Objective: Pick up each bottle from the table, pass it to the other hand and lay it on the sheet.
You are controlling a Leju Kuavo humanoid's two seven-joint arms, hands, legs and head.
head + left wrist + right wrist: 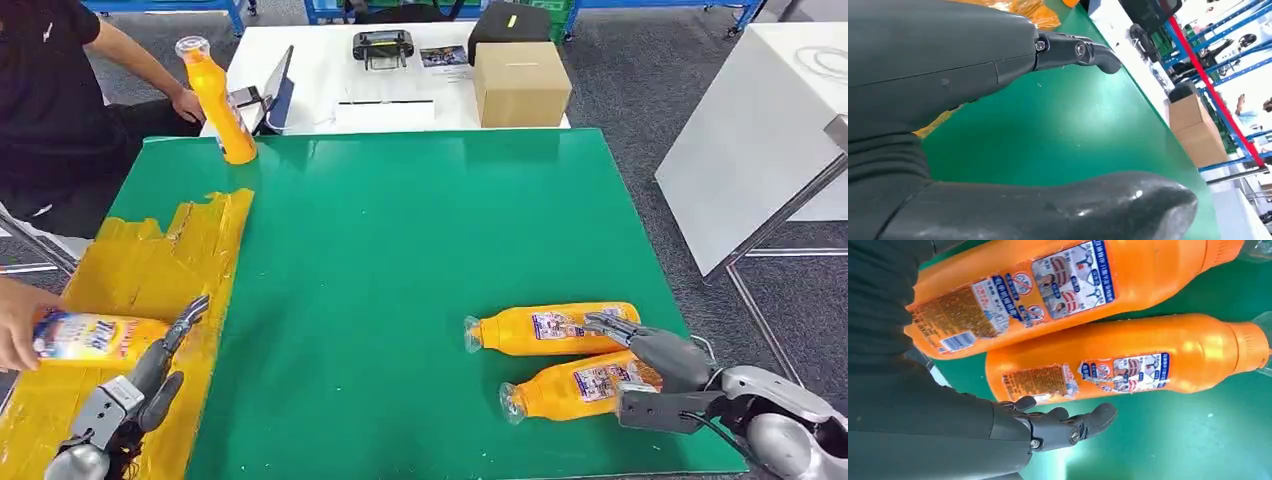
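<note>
right hand spread, unladen, beside two lying bottles still to pick; left hand released over yellow sheet, one bottle laid there, another upright bottle waiting far off.

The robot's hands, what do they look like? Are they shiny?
A bit. The right hand is dark grey with slim, jointed fingers, joined to a shiny silver wrist and arm with a thin black cable alongside. The left hand has slim dark fingers with small silver screws at the bends and a light grey block behind them. Up close, the thumbs look smooth grey, and the cover behind is ribbed.
</note>
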